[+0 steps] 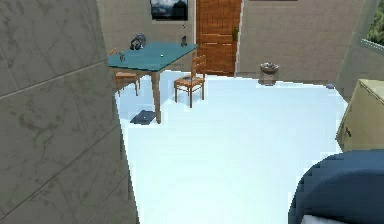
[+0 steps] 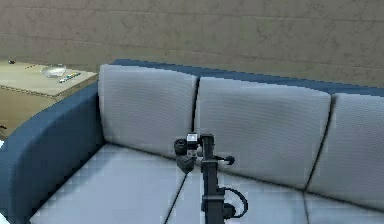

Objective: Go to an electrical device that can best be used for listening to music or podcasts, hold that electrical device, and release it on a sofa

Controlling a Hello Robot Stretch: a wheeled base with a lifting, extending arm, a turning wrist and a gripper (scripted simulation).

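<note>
Gripper (image 2: 185, 155), its hold impossible to judge against the sofa (image 2: 145, 105), should first take hold of the headphones on the teal table.

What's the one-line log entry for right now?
stage: at sofa | arm: extended toward sofa | held: cannot tell | ahead: teal table, wooden door

Cabinet (image 2: 35, 95) beside sofa (image 2: 150, 105); chair (image 1: 190, 82) beside table (image 1: 165, 52); door (image 1: 217, 35) behind table.

Arm (image 2: 212, 188) outstretched, jaws leftward
</note>
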